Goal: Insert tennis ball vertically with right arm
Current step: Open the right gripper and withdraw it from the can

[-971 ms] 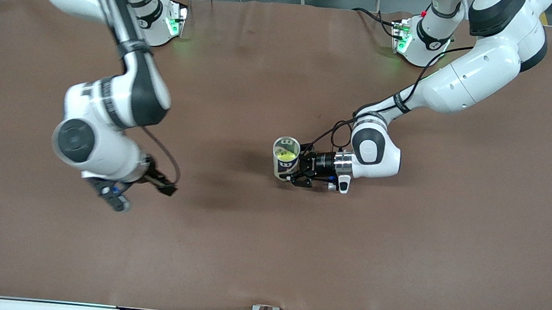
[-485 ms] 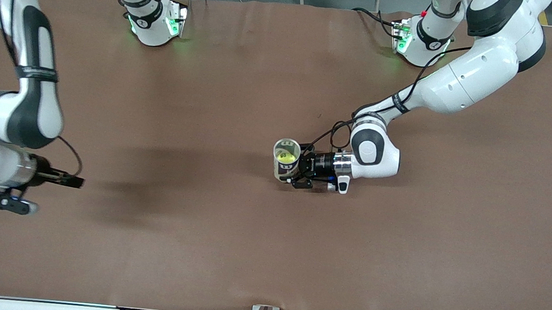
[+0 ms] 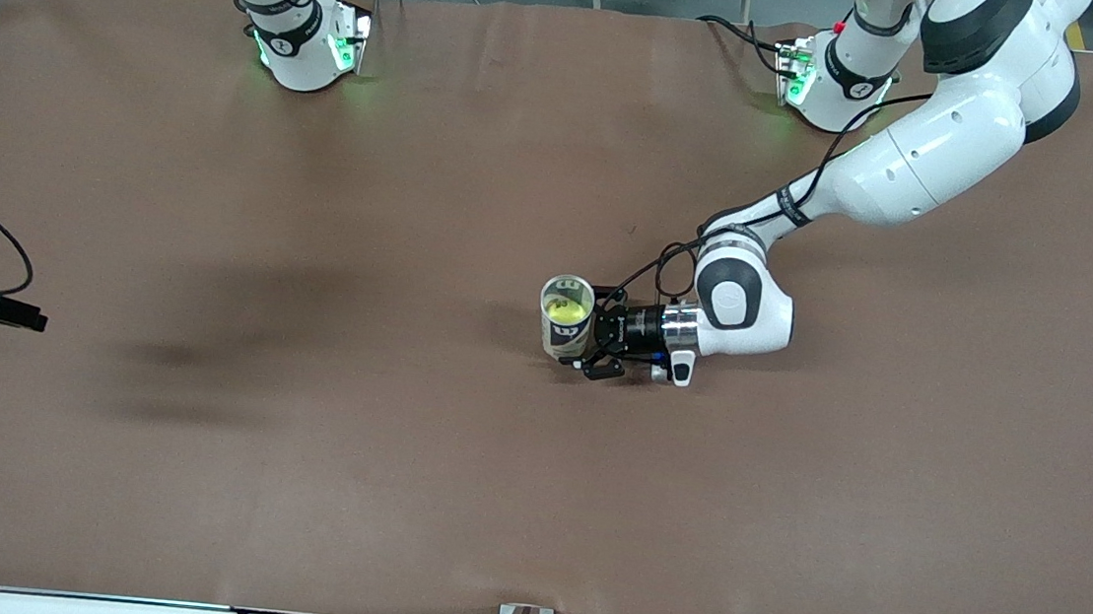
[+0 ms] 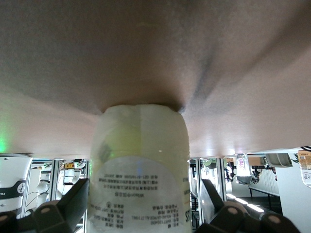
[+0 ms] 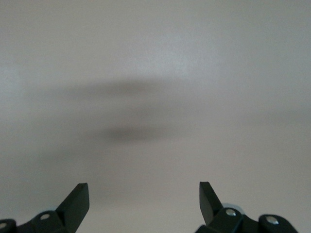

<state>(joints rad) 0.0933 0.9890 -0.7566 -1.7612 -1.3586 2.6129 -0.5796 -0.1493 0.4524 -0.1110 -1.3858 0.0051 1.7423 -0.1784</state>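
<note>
Even, diffuse overhead light falls on the brown tabletop [image 3: 451, 497] in the front view, with soft smeared shadows toward the right arm's end and green glows at both arm bases. The right wrist view is pale and hazy (shadow streaks only). The left wrist view blurs the close tube [image 4: 140, 170].

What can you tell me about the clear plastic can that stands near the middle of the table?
The clear plastic tennis-ball can stands upright on the brown table, open at the top, with a yellow-green tennis ball inside. A pale label with dark print wraps its wall. The left gripper sits level beside it, its black fingers spread on either side of the can, apart from its wall.
</note>
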